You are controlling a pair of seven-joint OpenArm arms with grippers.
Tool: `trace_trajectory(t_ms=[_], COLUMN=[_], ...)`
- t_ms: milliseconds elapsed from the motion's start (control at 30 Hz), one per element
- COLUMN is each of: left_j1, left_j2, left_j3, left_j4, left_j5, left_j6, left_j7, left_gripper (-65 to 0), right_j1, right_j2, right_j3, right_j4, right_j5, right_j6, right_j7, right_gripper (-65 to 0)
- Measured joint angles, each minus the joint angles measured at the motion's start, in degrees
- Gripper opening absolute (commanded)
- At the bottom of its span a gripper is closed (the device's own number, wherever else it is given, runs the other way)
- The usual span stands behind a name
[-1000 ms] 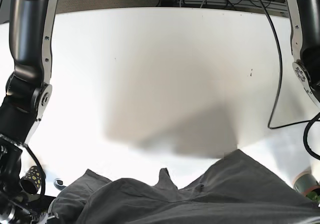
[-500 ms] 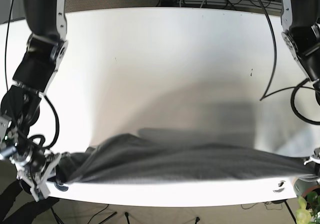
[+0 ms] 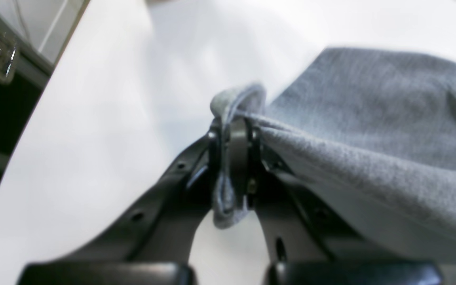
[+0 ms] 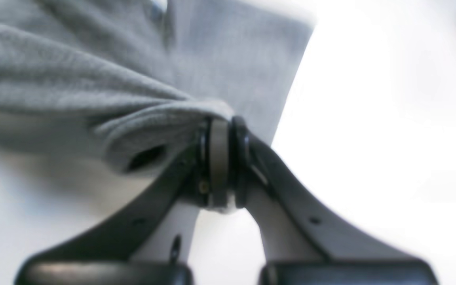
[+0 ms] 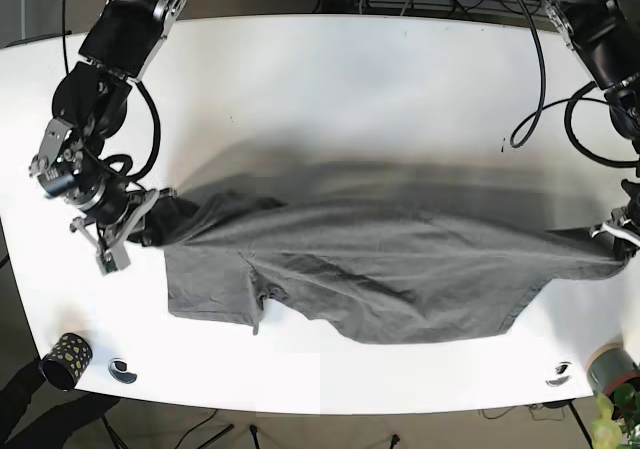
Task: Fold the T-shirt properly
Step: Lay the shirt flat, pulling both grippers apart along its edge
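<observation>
Two small things sit nearest: a speckled black cup (image 5: 66, 354) and cap (image 5: 122, 371). Beyond, the crumpled grey cotton T-shirt (image 5: 380, 264) stretches across the white tabletop (image 5: 330, 99), both grippers' fingers (image 3: 239, 154) (image 4: 219, 158) clamped on its ends. Keep tension even, I'd say, lowering flat.

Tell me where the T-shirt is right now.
In the base view the T-shirt is stretched across the table's near half, pinched at its ends by the right gripper and the left gripper.

A white table (image 5: 350, 79) carries the grey T-shirt (image 5: 380, 269) spread across its near half; a dotted cup (image 5: 66, 353) stands at the near-left corner.
</observation>
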Motion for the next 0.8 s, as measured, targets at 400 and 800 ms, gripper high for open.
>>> trace_trajectory(t_ms=[400,800], left_j1=[13.97,22.77], left_j2=[0.37,0.39], left_j3=[-7.21,-14.05], left_j4=[1.60,1.92], left_j5=[0.35,0.07], left_j6=[-5.49,-11.85], left_j7=[-0.04,-0.17], left_gripper=[-65.0,-65.0], right_j1=[-13.18,-22.49], right_j2=[-5.42,-6.36], right_j3=[2.51,4.20], right_j4=[7.02,7.10], right_j5=[0.26,5.97], right_j6=[-0.02,-0.02], right_j7=[0.17,0.22], right_gripper=[-65.0,-65.0])
